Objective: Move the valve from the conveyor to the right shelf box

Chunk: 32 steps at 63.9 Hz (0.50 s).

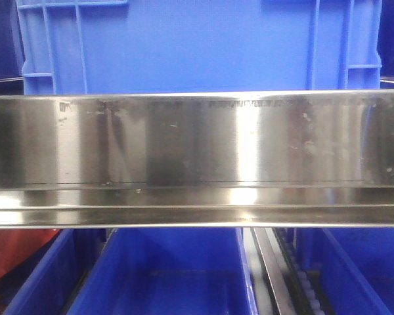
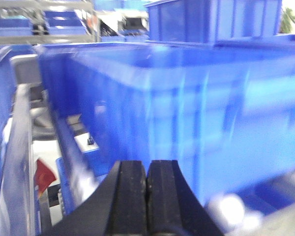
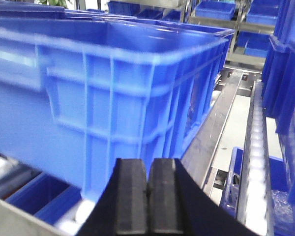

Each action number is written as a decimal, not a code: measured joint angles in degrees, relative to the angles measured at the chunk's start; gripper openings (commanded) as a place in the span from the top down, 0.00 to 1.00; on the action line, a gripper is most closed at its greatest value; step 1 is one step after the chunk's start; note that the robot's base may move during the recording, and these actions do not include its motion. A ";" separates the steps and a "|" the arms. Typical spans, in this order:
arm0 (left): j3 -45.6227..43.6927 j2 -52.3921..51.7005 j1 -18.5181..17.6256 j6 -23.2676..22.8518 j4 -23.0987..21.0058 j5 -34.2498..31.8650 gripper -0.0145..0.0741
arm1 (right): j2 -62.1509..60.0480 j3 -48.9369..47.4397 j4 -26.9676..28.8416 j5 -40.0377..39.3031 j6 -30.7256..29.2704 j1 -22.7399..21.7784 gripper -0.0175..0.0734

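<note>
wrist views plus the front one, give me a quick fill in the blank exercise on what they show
1. In both wrist views the black fingers are pressed ____, holding nothing.
2. The crates facing the wrist cameras are ____ in colour.
3. In the front view a shiny ____ rail runs across the middle.
4. The valve is ____ in any view.

Missing words: together; blue; metal; not visible

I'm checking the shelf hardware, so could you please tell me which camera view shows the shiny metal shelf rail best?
The exterior front-facing view: the metal shelf rail spans its whole width, sharp and head-on, between blue bins. The left wrist view is blurred and shows only a pale bar at its left edge, perhaps a rail. The right wrist view shows other metal framing, not clearly this rail.
</note>
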 measured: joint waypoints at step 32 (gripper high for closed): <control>3.98 -4.42 0.00 0.00 -0.23 -5.32 0.96 | -0.86 2.41 -0.11 -3.41 0.00 0.00 0.99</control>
